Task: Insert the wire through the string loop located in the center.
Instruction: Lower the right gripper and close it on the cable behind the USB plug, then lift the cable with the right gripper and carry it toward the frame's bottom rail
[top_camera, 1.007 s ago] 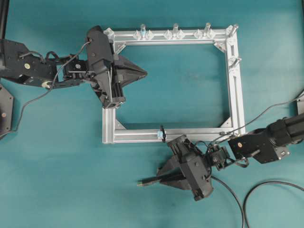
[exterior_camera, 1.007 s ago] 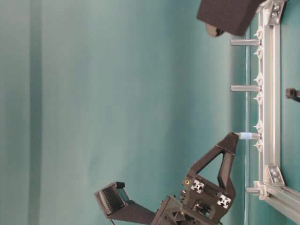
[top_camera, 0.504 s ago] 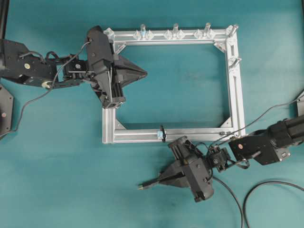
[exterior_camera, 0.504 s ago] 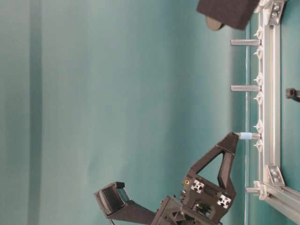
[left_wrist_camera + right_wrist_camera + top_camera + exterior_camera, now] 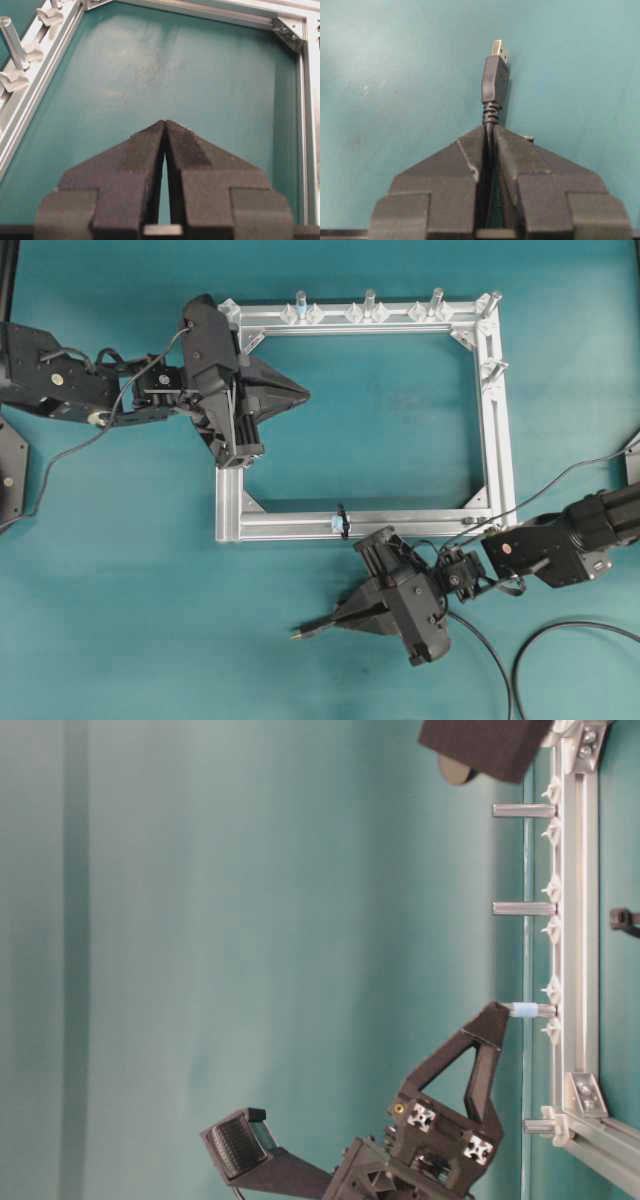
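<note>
Wire (image 5: 494, 82) clamped in right gripper (image 5: 490, 131), plug protruding beyond the fingertips.
The string loop (image 5: 342, 521) is seen on the frame (image 5: 495, 420) bar at roughly 1 o'clock from the plug; the left gripper (image 5: 165, 125) is closed, empty, inside the frame.
</note>
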Robot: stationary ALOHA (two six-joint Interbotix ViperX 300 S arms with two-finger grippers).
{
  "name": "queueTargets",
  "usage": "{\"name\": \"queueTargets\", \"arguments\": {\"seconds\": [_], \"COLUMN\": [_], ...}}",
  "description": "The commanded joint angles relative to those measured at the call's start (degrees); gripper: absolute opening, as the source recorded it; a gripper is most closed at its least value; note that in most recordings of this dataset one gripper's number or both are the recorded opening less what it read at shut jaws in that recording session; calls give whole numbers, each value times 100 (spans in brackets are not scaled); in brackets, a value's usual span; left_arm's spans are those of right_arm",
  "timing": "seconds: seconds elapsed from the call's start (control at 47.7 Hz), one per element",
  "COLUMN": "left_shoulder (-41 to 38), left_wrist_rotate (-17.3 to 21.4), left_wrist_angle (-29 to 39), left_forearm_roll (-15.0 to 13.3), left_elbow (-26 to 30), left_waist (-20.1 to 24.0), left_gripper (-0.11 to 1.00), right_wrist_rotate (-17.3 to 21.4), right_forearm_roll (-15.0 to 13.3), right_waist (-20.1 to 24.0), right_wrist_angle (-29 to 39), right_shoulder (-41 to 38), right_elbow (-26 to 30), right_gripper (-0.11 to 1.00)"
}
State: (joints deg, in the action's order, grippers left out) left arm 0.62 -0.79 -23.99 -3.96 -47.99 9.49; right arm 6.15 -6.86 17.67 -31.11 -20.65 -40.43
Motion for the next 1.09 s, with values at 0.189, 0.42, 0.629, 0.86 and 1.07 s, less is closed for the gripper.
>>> {"name": "queueTargets", "arguments": {"seconds": [0.189,0.42,0.629,0.86,1.07], "left_shoulder": [149,141,149,141,149], "left_wrist_rotate": [-44,-44,-44,-35,-44], "left_wrist_angle": [-26,-26,-26,-26,-26], "left_forearm_roll": [9,9,9,9,9], "left_elbow": [79,79,70,53,62], "left_waist": [-9,-9,-9,-9,-9], "left_gripper": [0,0,0,0,0], "right_wrist_rotate": [-44,-44,-44,-44,-44], "right_forearm_roll": [-26,-132,-132,-132,-132], "right_waist": [35,35,35,35,35], "right_wrist_angle": [501,914,1195,1187,1169], "right_shoulder": [800,1354,1749,1819,1828], "right_elbow": [26,-62,-185,-334,-422], "right_gripper": [7,7,7,7,7]}}
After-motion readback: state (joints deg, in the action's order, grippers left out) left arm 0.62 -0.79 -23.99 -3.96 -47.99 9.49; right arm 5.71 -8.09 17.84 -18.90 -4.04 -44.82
